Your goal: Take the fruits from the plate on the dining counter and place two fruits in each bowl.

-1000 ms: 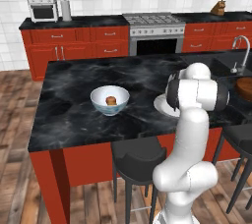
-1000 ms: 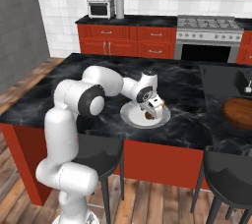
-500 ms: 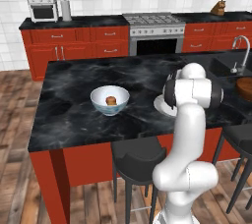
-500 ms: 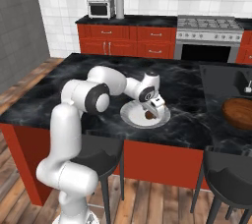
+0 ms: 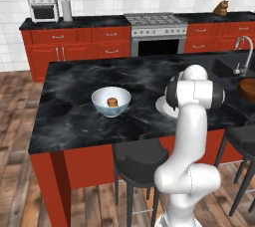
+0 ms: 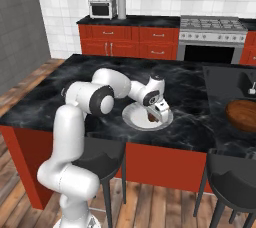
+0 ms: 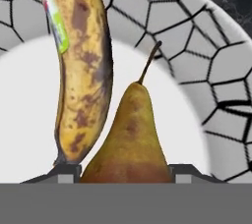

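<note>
Hand view looks straight down onto the plate point(image 7: 216, 75), white in the middle with a dark crackle pattern round its rim. A brown-yellow pear point(image 7: 130, 142) lies between the two finger tips point(image 7: 66, 173), its stem pointing away from the hand, and the jaws sit close on either side of its fat end; whether they actually press it I cannot tell. Just left of the pear, touching it low down, lies a spotted banana point(image 7: 81, 66) with a small green sticker.

From the right base view, the gripper point(image 6: 159, 113) is down on the plate point(image 6: 135, 119), which sits on the near part of the black marble worktop point(image 6: 100, 72), the arm bent low across it. A dark fruit shows under the hand.

In the left base view, the bowl point(image 5: 111, 101) stands on the worktop point(image 5: 74, 91) well left of the plate point(image 5: 162, 105), with one brownish fruit point(image 5: 113, 102) inside it. The arm's elbow hides most of the plate there.
</note>
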Tool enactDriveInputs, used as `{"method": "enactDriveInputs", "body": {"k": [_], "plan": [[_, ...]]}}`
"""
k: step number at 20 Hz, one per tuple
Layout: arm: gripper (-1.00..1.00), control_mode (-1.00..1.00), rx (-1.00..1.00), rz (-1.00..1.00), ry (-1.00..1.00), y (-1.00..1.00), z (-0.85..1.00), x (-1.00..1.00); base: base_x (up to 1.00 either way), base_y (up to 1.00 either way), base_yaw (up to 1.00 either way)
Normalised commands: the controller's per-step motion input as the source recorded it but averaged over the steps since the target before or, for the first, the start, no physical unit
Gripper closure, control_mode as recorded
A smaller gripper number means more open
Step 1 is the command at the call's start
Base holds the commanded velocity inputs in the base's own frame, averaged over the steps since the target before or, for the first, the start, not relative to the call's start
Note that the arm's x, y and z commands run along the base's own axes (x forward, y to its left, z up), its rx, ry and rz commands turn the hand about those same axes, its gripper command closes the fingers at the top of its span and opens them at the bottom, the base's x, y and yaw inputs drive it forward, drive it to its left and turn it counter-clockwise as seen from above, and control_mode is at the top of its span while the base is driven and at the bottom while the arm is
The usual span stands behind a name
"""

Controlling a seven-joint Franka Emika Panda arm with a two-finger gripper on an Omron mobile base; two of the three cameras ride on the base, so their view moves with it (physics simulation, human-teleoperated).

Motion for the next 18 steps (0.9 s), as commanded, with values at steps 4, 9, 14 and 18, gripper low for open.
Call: {"method": "enactDriveInputs", "body": {"k": [4, 9, 14, 18], "plan": [[1.0, -1.0, 0.08, 0.0, 0.0, -0.01, 0.26, -0.01, 0.0, 0.0, 0.0], [1.0, -1.0, 0.01, 0.0, 0.0, 0.0, 0.65, -0.17, 0.0, 0.0, 0.0], [1.0, -1.0, -0.1, 0.0, 0.01, 0.0, 0.36, -0.2, 0.0, 0.0, 0.0], [1.0, -1.0, 0.0, 0.0, 0.01, -0.01, 0.0, 0.0, 0.0, 0.0, 0.0]]}}
